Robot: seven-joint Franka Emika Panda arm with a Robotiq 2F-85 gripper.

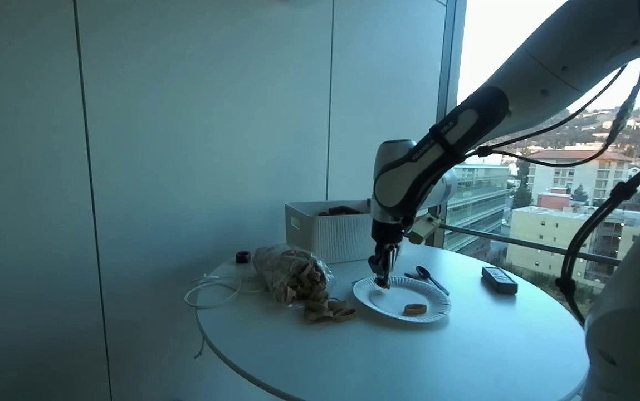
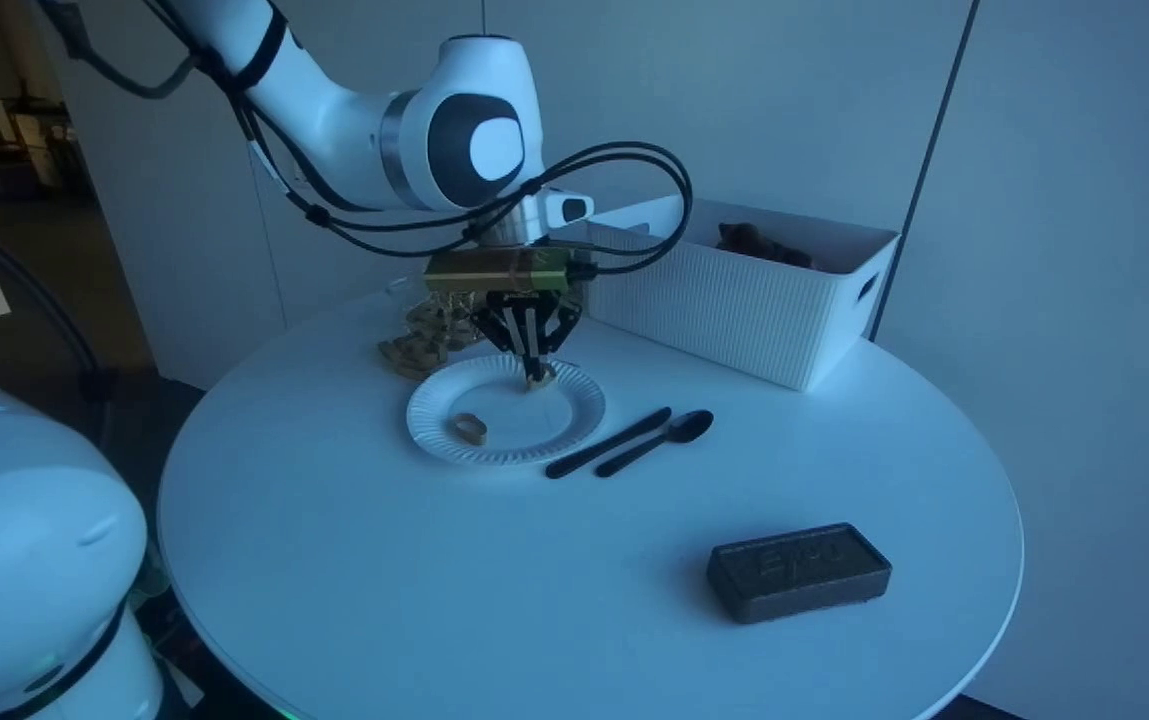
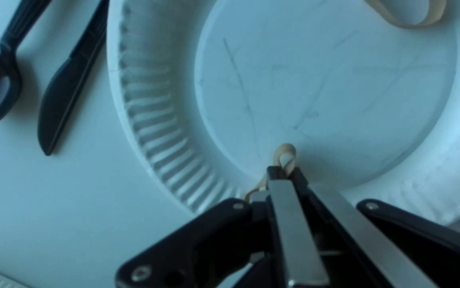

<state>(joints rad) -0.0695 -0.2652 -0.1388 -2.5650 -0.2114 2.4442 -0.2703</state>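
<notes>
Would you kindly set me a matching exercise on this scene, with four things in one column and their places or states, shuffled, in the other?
Things
1. gripper
2. knife
3. bag
4. bin

Places or states
A. between the plate and the spoon
B. white with ribbed sides
C. pinching a tan band
D. clear, with more bands spilling out

Pairs: 1-C, 2-A, 3-D, 4-B.

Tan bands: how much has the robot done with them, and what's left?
Done, it seems: the gripper is shut on one tan band. In hand: that band, its loop poking out over the plate; I can't tell whether they touch. Left, perhaps: the other band, lying loose on the plate.
</notes>
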